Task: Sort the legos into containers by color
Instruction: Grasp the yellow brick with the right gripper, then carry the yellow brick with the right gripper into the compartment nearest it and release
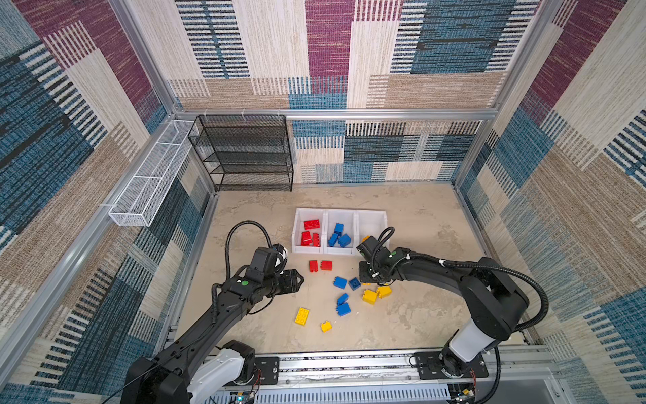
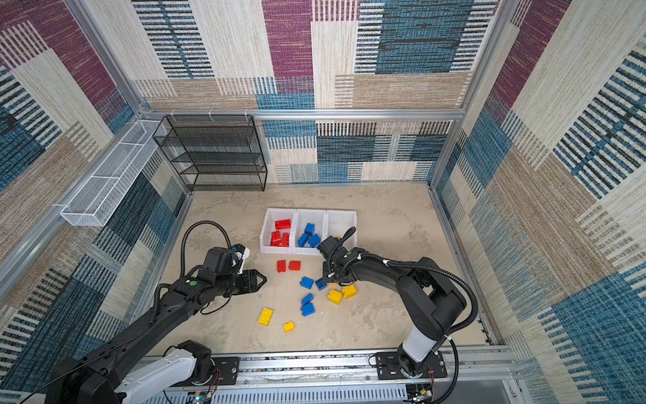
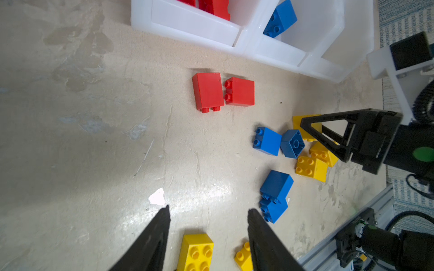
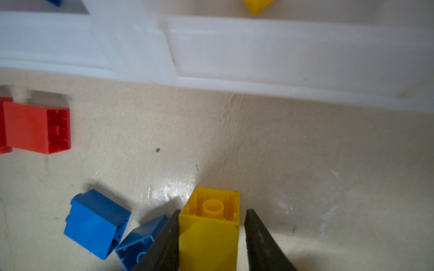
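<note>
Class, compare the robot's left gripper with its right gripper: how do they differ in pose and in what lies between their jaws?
The left gripper has nothing between its open jaws; the right gripper straddles a yellow brick. The left gripper hangs above the table; the right gripper reaches down to it. Both have black tapered fingers.

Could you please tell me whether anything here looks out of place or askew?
Nothing is mis-sorted in the white bins. On the table, several loose bricks lie on their sides, and one blue brick is tipped with its hollow underside showing.
</note>
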Action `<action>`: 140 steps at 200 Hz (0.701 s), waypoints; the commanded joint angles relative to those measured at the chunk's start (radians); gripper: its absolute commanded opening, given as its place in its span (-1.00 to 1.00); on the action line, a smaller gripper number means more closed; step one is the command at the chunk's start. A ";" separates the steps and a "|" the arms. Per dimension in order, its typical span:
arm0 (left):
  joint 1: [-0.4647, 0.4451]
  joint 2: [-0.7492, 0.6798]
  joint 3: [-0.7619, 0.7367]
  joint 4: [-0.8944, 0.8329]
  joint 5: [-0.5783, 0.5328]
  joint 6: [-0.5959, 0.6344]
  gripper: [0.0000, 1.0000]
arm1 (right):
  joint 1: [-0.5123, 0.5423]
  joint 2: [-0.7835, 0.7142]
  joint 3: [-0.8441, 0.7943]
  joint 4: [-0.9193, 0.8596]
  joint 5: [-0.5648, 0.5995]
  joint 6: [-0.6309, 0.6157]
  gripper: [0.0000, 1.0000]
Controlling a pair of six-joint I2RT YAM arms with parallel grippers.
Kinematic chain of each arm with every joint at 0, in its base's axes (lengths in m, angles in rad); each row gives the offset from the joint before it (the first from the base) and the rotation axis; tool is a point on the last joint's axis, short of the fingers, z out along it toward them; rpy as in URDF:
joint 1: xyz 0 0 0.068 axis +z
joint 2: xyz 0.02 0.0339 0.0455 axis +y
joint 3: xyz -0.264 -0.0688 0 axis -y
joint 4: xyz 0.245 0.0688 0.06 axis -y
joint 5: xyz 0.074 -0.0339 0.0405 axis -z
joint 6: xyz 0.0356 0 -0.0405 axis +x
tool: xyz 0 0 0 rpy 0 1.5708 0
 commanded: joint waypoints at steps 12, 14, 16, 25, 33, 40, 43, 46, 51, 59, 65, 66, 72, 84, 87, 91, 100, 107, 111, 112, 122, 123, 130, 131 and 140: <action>-0.005 -0.004 -0.001 0.013 0.001 -0.021 0.13 | 0.001 -0.003 -0.020 0.036 0.005 0.020 -0.24; -0.005 -0.004 -0.001 0.012 0.001 -0.021 0.13 | 0.002 -0.004 -0.021 0.037 0.003 0.020 -0.25; -0.005 -0.005 -0.001 0.011 0.000 -0.021 0.13 | 0.001 -0.004 -0.023 0.038 0.003 0.021 -0.25; -0.005 -0.007 -0.002 0.009 -0.001 -0.023 0.13 | 0.001 -0.006 -0.025 0.042 0.003 0.023 -0.27; -0.007 -0.009 -0.002 0.008 -0.003 -0.024 0.13 | 0.001 -0.006 -0.024 0.044 0.001 0.023 -0.28; -0.006 -0.013 -0.004 0.006 -0.006 -0.023 0.13 | 0.001 -0.006 -0.024 0.044 0.002 0.022 -0.29; -0.008 -0.013 -0.004 0.005 -0.007 -0.024 0.13 | 0.001 -0.007 -0.022 0.043 0.001 0.020 -0.30; -0.007 -0.015 -0.005 0.005 -0.008 -0.025 0.13 | 0.001 -0.006 -0.021 0.042 0.001 0.020 -0.30; -0.008 -0.016 -0.007 0.006 -0.010 -0.027 0.13 | 0.001 -0.006 -0.018 0.041 -0.001 0.019 -0.31; -0.008 -0.017 -0.008 0.004 -0.013 -0.027 0.13 | 0.002 -0.008 -0.014 0.037 0.000 0.017 -0.33; -0.009 -0.017 -0.008 0.006 -0.013 -0.026 0.13 | 0.001 -0.013 -0.014 0.037 0.002 0.017 -0.34; -0.009 -0.016 -0.008 0.006 -0.013 -0.026 0.13 | 0.001 -0.013 -0.014 0.037 0.002 0.017 -0.34; -0.009 -0.015 -0.008 0.005 -0.013 -0.026 0.13 | 0.001 -0.018 -0.014 0.037 0.004 0.017 -0.35; -0.009 -0.013 -0.007 0.005 -0.014 -0.025 0.13 | 0.001 -0.028 -0.015 0.035 0.006 0.020 -0.36; -0.009 -0.013 -0.007 0.005 -0.013 -0.026 0.13 | 0.001 -0.031 -0.015 0.035 0.005 0.020 -0.36; -0.009 -0.012 -0.005 0.004 -0.014 -0.025 0.13 | 0.001 -0.033 -0.016 0.035 0.006 0.020 -0.36; -0.009 -0.012 -0.006 0.005 -0.013 -0.027 0.13 | 0.001 -0.039 -0.013 0.030 0.008 0.020 -0.37; -0.009 -0.012 -0.006 0.004 -0.013 -0.027 0.13 | 0.001 -0.047 -0.007 0.021 0.012 0.017 -0.37; -0.009 -0.012 -0.005 0.004 -0.013 -0.027 0.13 | 0.001 -0.054 -0.002 0.015 0.015 0.014 -0.37; -0.009 -0.013 -0.006 0.004 -0.013 -0.027 0.13 | 0.001 -0.055 -0.001 0.014 0.016 0.014 -0.37; -0.009 -0.014 -0.007 0.004 -0.013 -0.027 0.13 | -0.001 -0.072 0.022 -0.004 0.028 0.000 -0.38; -0.009 -0.014 -0.006 0.004 -0.013 -0.027 0.13 | -0.002 -0.073 0.024 -0.007 0.029 -0.001 -0.38; -0.009 -0.015 -0.004 0.004 -0.015 -0.026 0.13 | -0.006 -0.086 0.045 -0.023 0.039 -0.016 -0.38; -0.008 -0.015 -0.004 0.004 -0.015 -0.026 0.13 | -0.007 -0.087 0.049 -0.025 0.041 -0.019 -0.38; -0.008 -0.015 -0.003 0.003 -0.015 -0.027 0.13 | -0.019 -0.101 0.082 -0.047 0.055 -0.041 -0.38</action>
